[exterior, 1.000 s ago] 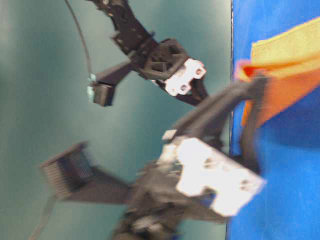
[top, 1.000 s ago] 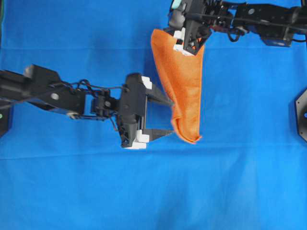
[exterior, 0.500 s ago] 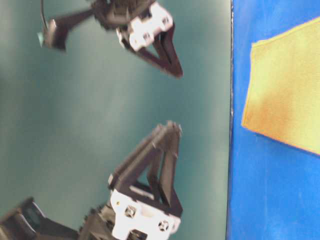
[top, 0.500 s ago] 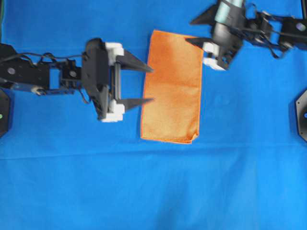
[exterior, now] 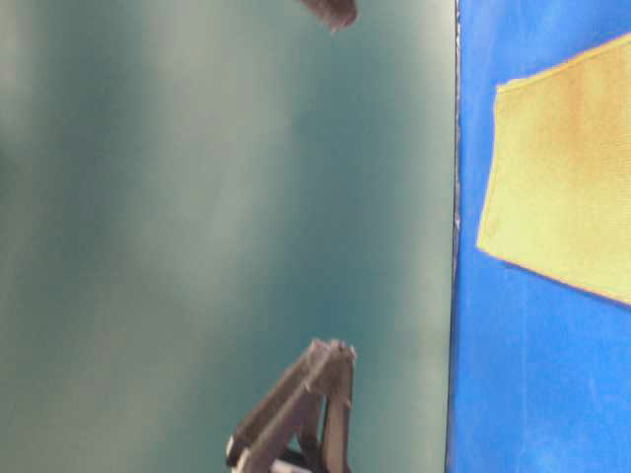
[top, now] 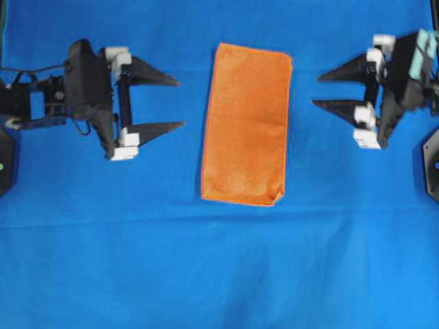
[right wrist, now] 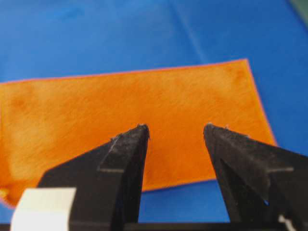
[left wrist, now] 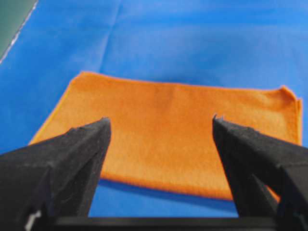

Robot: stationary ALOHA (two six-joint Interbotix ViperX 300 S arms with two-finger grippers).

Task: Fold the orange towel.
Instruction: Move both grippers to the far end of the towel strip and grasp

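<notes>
The orange towel (top: pixel 245 123) lies flat on the blue cloth as a tall narrow rectangle in the middle of the overhead view, one lower right corner slightly ruffled. Both wrist views show it too, the towel (left wrist: pixel 168 132) ahead of the left jaws and the towel (right wrist: pixel 130 113) ahead of the right ones. My left gripper (top: pixel 180 103) hangs open to the left of it, fingertips pointing at its left edge with a gap between. My right gripper (top: pixel 316 91) is open on the right side, apart from the towel. Neither holds anything.
The blue cloth (top: pixel 219 274) covers the whole work surface. A dark mount plate (top: pixel 432 161) sits at the right edge and another at the left edge. In the table-level view only the cloth's edge, the towel (exterior: pixel 562 177) and parts of both grippers show.
A second ago the right gripper held the towel's top and the left was at its lower part; both let go, the towel now lies flat, and both arms have pulled back outward.
</notes>
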